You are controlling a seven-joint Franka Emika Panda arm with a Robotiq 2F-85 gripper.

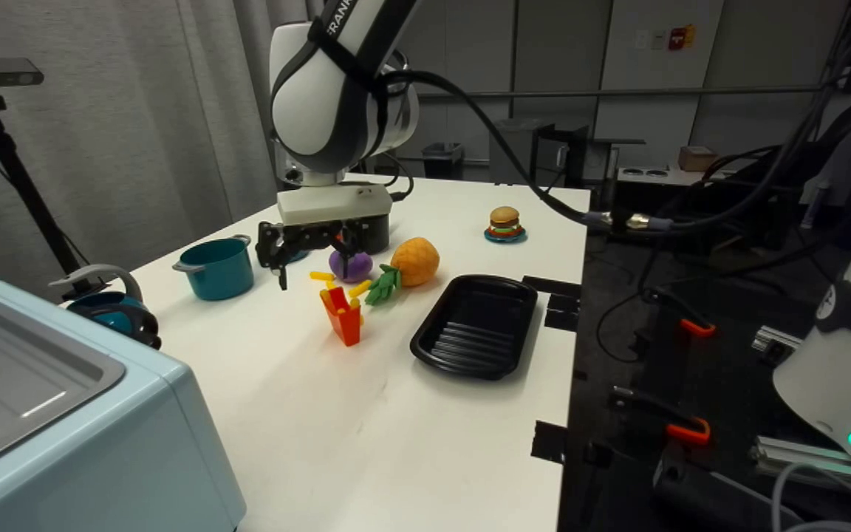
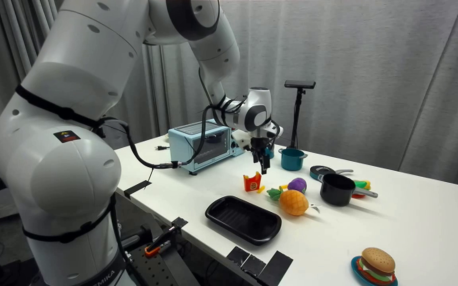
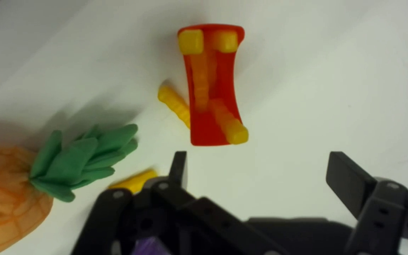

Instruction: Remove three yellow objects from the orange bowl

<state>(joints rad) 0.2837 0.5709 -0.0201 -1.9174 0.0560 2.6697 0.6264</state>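
Yellow ridged plastic-looking sticks [image 3: 237, 134]: three in the red-orange flared plastic-looking cup [image 2: 252, 182], others on the flat white table [image 2: 431, 230]

The table's edge runs near the black rectangular ribbed tray [image 1: 473, 321] in both exterior views; the cup stands farther in, with a broad white stretch along its right side in the wrist view. The black two-fingered gripper [image 3: 257, 170] hangs over the table, jaws released and wide apart. Lower left of the cup there lies the orange fabric-looking pineapple [image 3: 16, 187], its green leaves [image 3: 83, 159] pointing toward the cup. The cup is upright, its mouth's long axis running top to bottom in the wrist view. Two of its sticks rise at the mouth's upper end; the third leans out at the lower end, tip to the lower right. One loose stick slants beside the cup, partly hidden by it; another, near the leaves, slants the opposite way.
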